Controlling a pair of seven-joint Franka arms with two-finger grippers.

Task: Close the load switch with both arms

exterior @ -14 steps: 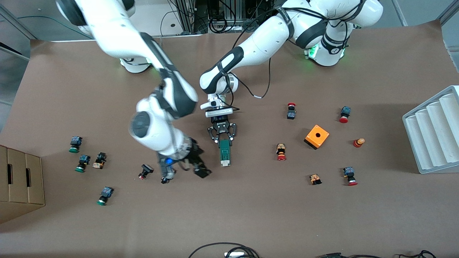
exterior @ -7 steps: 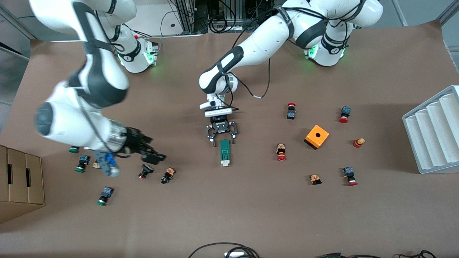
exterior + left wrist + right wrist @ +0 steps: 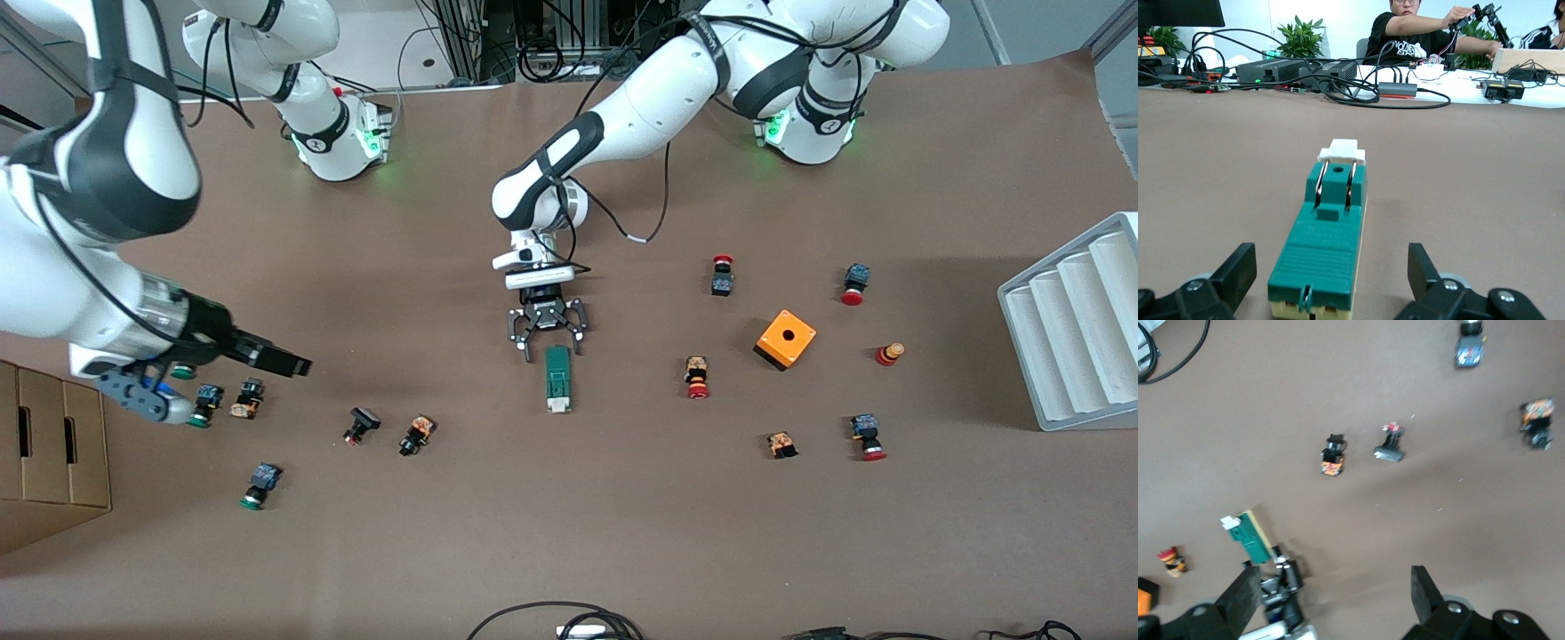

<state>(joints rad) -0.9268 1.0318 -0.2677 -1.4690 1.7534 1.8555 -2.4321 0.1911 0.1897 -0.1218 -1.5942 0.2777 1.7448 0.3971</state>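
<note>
The load switch (image 3: 557, 378) is a slim green block lying flat at mid-table, its white handle (image 3: 557, 406) at the end nearer the front camera. My left gripper (image 3: 549, 345) is open at the switch's other end, one finger on each side, not touching it. The left wrist view shows the switch (image 3: 1328, 227) running away from the left gripper (image 3: 1330, 257), with the white handle (image 3: 1341, 151) lying low at its tip. My right gripper (image 3: 284, 363) hangs open and empty over the push buttons toward the right arm's end. The right wrist view shows the right gripper (image 3: 1335, 587) high above the table and the switch (image 3: 1248, 537) far off.
An orange cube box (image 3: 786, 338) and several red-capped buttons (image 3: 698, 376) lie toward the left arm's end, next to a white ribbed tray (image 3: 1076, 329). Green-capped and black buttons (image 3: 416, 434) lie toward the right arm's end beside a cardboard box (image 3: 44, 444).
The left gripper opened, let go of the switch and drew back slightly. The right arm swung away from beside the switch toward its own end of the table.
</note>
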